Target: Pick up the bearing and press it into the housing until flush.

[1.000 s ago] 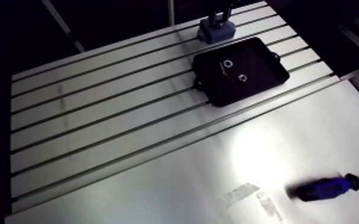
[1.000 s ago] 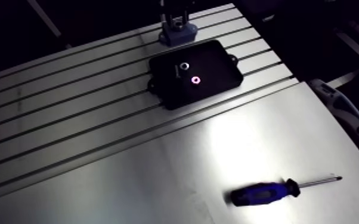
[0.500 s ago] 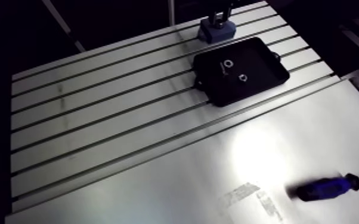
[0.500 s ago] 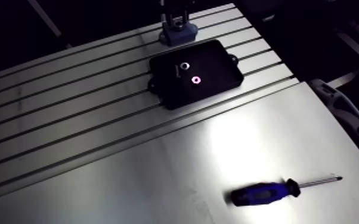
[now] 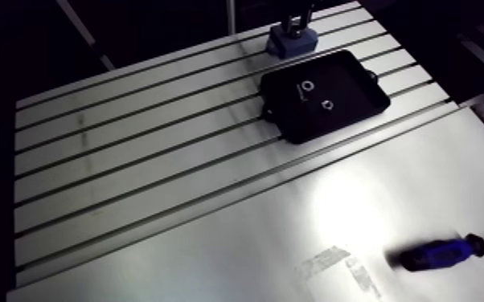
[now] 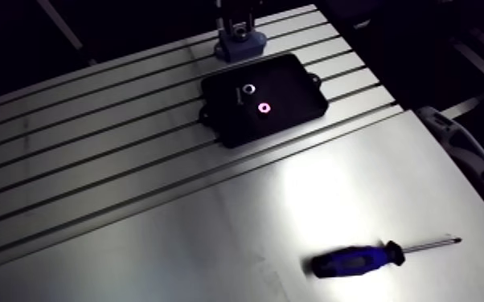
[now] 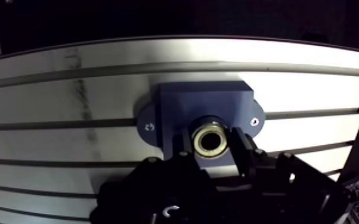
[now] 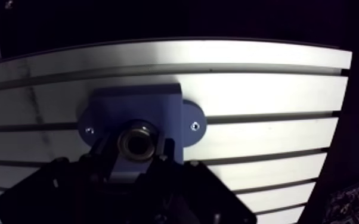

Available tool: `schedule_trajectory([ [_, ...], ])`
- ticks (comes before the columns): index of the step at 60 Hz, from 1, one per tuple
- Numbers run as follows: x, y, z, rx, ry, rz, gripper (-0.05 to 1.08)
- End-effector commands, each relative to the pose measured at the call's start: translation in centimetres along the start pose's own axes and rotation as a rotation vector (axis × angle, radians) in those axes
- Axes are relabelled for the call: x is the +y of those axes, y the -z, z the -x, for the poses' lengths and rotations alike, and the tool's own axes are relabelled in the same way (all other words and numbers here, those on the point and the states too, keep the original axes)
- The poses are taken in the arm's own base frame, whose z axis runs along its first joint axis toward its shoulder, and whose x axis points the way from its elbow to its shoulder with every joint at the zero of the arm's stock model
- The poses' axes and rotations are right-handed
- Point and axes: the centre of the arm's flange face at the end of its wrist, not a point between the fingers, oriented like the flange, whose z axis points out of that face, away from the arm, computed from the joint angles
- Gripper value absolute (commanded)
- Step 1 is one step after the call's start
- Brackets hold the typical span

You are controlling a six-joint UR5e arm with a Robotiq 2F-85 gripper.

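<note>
The gripper [image 7: 210,143] hangs over the blue housing [image 7: 182,104] at the far edge of the slotted table [image 5: 157,185]; its two fingers [image 7: 182,146] stand open on either side of the bearing [image 7: 210,137], not pinching it; the brass-coloured ring is right at the middle of the housing's face, though I cannot tell whether it sits flush; just beside the housing lies a black tray [image 5: 358,84] with two small rings [image 5: 308,84] on it; well apart, on the smooth sheet at the near side, a blue-handled screwdriver [image 5: 438,254] lies flat
</note>
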Motion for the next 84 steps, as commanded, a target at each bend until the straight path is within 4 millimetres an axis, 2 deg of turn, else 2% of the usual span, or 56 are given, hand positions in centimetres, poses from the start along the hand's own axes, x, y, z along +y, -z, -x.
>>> schedule_trajectory([
  [1,0.0,-0.2,0.1,-0.002,-0.001,-0.001,0.59],
  [58,0.0,-0.5,-0.2,-0.001,-0.001,-0.001,0.58],
  [61,0.0,-0.5,-0.2,-0.001,-0.001,0.000,0.52],
  [62,-0.1,-0.5,-0.1,-0.001,0.000,0.000,0.45],
  [63,-0.1,-0.5,-0.1,-0.001,0.000,0.000,0.45],
  [64,-0.1,-0.4,-0.1,0.000,0.000,0.000,0.34],
  [65,-0.1,-0.4,-0.1,0.000,0.000,0.000,0.34],
  [66,-0.1,-0.3,-0.1,0.002,0.000,0.001,0.16],
  [67,-0.2,-0.2,-0.1,0.003,0.001,0.002,0.05],
  [71,-0.2,0.1,-0.1,0.007,0.001,0.003,0.01],
  [84,-0.1,1.4,0.1,0.024,0.000,0.007,0.01],
])
